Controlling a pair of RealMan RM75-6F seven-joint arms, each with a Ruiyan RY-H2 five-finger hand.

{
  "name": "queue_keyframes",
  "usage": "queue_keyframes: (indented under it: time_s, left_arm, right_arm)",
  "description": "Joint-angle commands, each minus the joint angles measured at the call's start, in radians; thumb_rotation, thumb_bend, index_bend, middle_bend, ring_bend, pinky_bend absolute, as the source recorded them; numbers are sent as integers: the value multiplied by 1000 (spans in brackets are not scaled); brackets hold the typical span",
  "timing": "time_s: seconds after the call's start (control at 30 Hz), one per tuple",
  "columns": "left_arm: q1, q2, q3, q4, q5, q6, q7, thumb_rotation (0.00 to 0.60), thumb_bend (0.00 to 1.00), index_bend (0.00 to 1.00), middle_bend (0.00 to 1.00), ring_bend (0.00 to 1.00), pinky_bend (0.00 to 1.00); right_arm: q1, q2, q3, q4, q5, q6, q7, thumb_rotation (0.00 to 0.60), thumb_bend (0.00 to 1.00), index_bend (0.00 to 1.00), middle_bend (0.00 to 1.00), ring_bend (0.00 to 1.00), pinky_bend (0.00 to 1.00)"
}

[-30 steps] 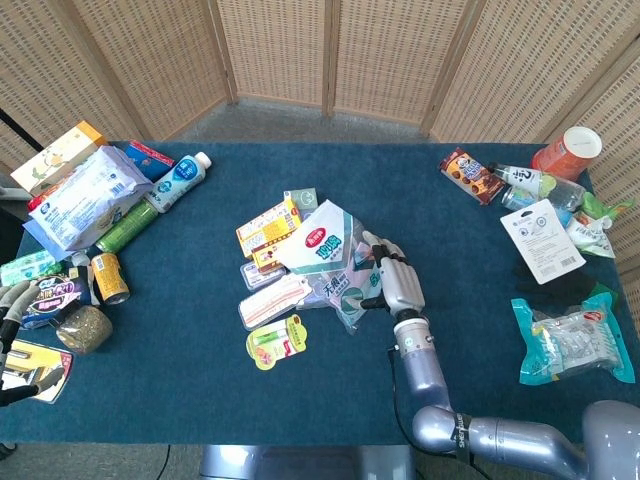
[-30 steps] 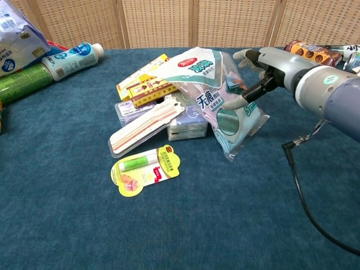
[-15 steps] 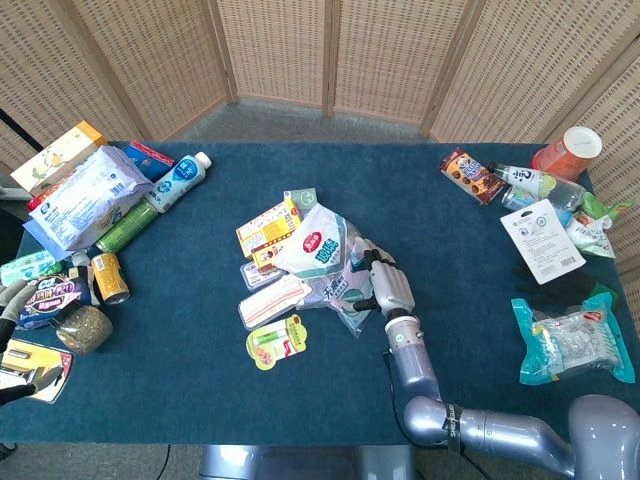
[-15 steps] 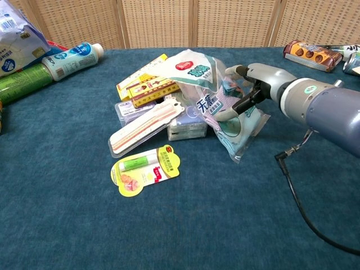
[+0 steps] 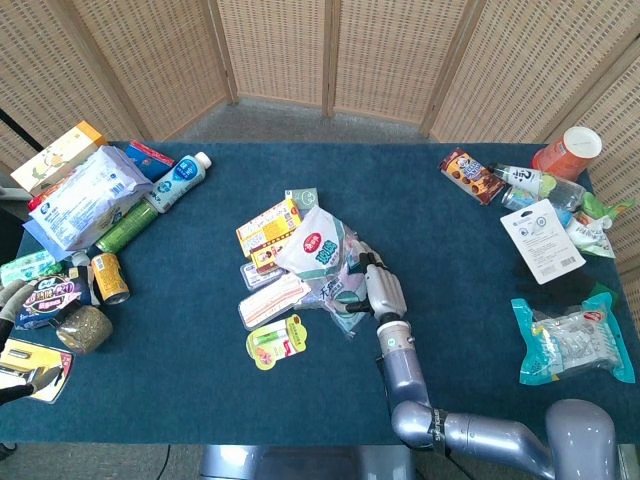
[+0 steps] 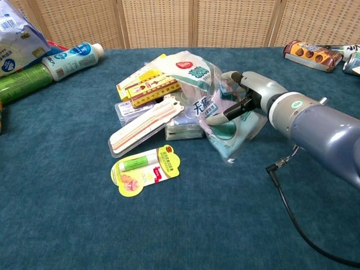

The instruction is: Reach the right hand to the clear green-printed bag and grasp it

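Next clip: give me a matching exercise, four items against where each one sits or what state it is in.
Things:
1. clear green-printed bag
2. yellow lip-balm card
3. orange cup
4. white bottle with blue label

Places or states:
A. far right corner of the table
B. crumpled in the fingers of the right hand
C. flat on the cloth, nearest the robot in the central pile
D. lying on its side at the left, by the big white bag

Pairs: 1-B, 2-C, 3-A, 4-D
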Motion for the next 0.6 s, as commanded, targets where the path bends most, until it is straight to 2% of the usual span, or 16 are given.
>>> queue_keyframes:
  time_s: [0.03, 0.1, 0.2, 0.27, 0.37, 0.6]
  left_arm:
    - [0, -1, -1, 1, -2, 0, 0, 600, 0, 0, 0, 0, 0]
    - [-1, -2, -1, 1, -4, -2, 1, 600, 0, 0, 0, 0, 0]
    - [-2, -3, -1, 0, -4, -4, 4, 600, 0, 0, 0, 0, 0]
    - [-2, -4, -1, 0, -3, -3, 7, 600, 0, 0, 0, 0, 0]
    - [-2, -6, 0, -1, -2, -4, 10, 600, 0, 0, 0, 0, 0]
    - [-6, -12, 2, -2, 1, -13, 22, 600, 0, 0, 0, 0, 0]
  right_arm:
    - [-11, -33, 1, 39, -36, 2, 53, 600, 22, 126, 553, 316, 658]
    - [-19, -47, 2, 57, -58, 9, 79, 600, 117, 327, 762, 514, 864]
    - [-35, -71, 10, 83, -100, 36, 131, 600, 302, 512, 944, 692, 997]
    - [-47, -74, 9, 90, -122, 47, 151, 600, 374, 569, 992, 747, 1000]
    - [-68, -61, 12, 68, -143, 61, 168, 600, 435, 600, 1000, 780, 1000]
    - [-120, 12, 24, -50, -184, 139, 135, 600, 492, 648, 1000, 812, 1000]
